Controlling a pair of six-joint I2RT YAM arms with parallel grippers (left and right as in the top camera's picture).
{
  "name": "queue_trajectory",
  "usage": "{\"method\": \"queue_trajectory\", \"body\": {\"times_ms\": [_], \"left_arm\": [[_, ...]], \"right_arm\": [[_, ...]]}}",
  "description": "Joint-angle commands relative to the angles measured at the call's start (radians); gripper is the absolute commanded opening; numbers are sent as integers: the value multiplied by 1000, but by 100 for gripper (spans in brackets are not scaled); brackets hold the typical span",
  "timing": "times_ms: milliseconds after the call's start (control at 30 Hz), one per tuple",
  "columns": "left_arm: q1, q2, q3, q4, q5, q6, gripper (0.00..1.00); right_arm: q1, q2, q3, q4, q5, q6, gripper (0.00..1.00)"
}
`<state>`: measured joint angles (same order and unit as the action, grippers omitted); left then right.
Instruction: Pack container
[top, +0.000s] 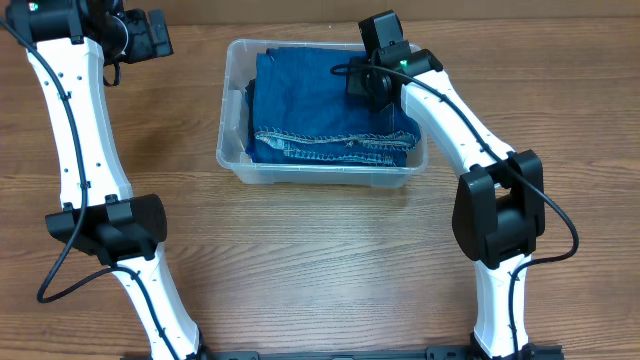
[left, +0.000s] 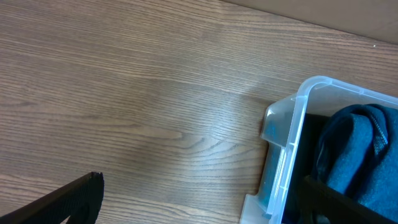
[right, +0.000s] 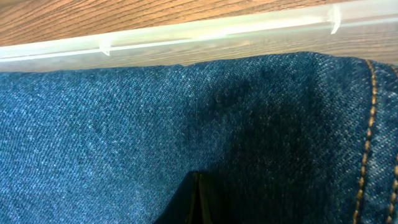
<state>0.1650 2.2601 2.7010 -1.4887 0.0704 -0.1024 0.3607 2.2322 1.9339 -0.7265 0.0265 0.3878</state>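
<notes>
The clear plastic container (top: 228, 120) stands at the back middle of the table. Folded blue jeans (top: 310, 100) fill it, and its bottom is hidden. My right gripper (top: 366, 84) is inside the tub over the jeans' right part. In the right wrist view its fingers (right: 198, 200) are shut together, tips against the denim (right: 112, 118), with the tub's rim (right: 186, 34) beyond. My left gripper (top: 150, 40) is open and empty over the table, left of the tub. The left wrist view shows its spread fingers (left: 199, 208), the tub's corner (left: 292, 124) and the jeans (left: 357, 149).
The wooden table (top: 320, 260) stretches in front of the tub. The two arm bases stand at the front left (top: 160, 320) and front right (top: 500, 320). The table's back edge (left: 348, 31) runs just behind the tub.
</notes>
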Motion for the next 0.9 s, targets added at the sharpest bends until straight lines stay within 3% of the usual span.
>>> {"method": "queue_trajectory", "body": {"times_ms": [0,100,167,233,300,467,700,867], "left_arm": [[-3,-3,3,4,4,-10,100],[-3,-3,3,4,4,-10,100],[-3,-3,3,4,4,-10,100],[-3,-3,3,4,4,-10,100],[-3,-3,3,4,4,-10,100],[-3,-3,3,4,4,-10,100],[-3,-3,3,4,4,-10,100],[-3,-3,3,4,4,-10,100]], "right_arm": [[3,-47,29,-10,6,-11,4],[0,-137,75,-63,9,-22,6],[-4,-206,78,-109,26,-23,29],[-15,-311,78,-202,67,-39,77],[-35,-381,78,-272,86,-45,100],[-64,-570,78,-443,77,-44,100],[-72,-614,78,-518,78,-76,100],[-118,-774,78,-567,95,-142,100]]}}
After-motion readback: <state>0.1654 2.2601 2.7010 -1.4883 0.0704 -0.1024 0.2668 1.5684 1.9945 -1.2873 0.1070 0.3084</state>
